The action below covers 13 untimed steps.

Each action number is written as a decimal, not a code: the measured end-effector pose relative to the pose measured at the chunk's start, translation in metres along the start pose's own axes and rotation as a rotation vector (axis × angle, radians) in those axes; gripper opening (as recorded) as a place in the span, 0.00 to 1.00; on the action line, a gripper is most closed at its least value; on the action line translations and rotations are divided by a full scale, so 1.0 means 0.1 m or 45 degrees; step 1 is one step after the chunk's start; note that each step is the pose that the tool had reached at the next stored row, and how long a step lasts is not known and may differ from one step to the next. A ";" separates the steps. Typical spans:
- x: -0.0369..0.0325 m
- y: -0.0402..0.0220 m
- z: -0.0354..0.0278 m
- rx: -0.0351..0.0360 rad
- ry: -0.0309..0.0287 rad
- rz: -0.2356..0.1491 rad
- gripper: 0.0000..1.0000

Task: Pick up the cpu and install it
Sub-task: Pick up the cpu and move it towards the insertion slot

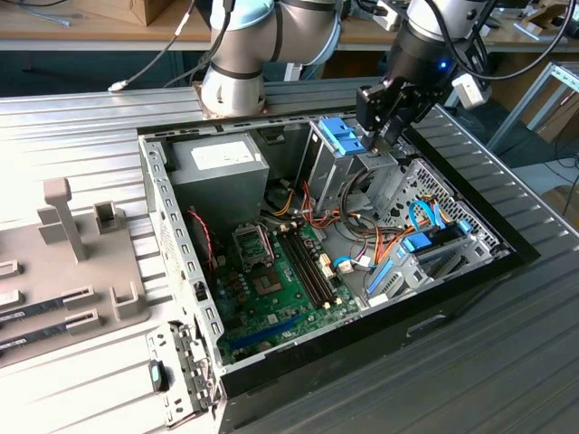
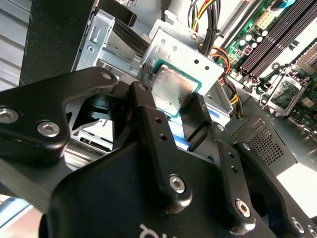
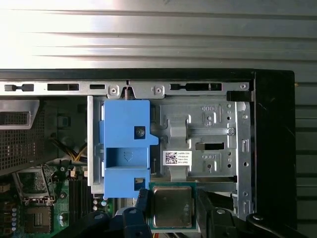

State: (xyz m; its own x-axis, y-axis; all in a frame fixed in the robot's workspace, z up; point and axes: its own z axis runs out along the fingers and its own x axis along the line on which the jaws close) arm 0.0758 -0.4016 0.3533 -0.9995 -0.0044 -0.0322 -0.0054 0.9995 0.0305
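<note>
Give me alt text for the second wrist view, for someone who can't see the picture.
The gripper grips the cpu by two opposite edges, its silvery top facing the camera, in front of a metal drive cage. Behind them are coloured cables and the green motherboard with its socket.

One cpu; one hand — one pc case; one motherboard.

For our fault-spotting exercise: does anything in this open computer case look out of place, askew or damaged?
Nothing looks damaged. One part is away from its home: the cpu is clamped in the gripper over the metal drive cage, while the motherboard socket looks empty.
</note>
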 end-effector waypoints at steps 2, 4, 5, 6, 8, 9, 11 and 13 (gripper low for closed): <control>0.005 -0.001 0.000 0.0000 0.0000 0.000 0.47; 0.011 -0.002 0.001 -0.0001 0.0000 0.000 0.47; 0.014 -0.002 0.001 -0.0001 0.0000 0.000 0.47; 0.016 -0.002 0.002 -0.0002 0.0000 0.000 0.47; 0.021 -0.003 0.002 -0.0002 0.0000 0.000 0.47; 0.024 -0.003 0.002 0.0000 0.0000 0.000 0.47; 0.028 -0.003 0.002 -0.0001 0.0000 0.000 0.47; 0.035 -0.003 0.003 -0.0001 0.0000 0.000 0.47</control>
State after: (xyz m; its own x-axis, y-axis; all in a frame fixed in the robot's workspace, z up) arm 0.0723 -0.4019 0.3529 -0.9995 -0.0043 -0.0323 -0.0053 0.9995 0.0306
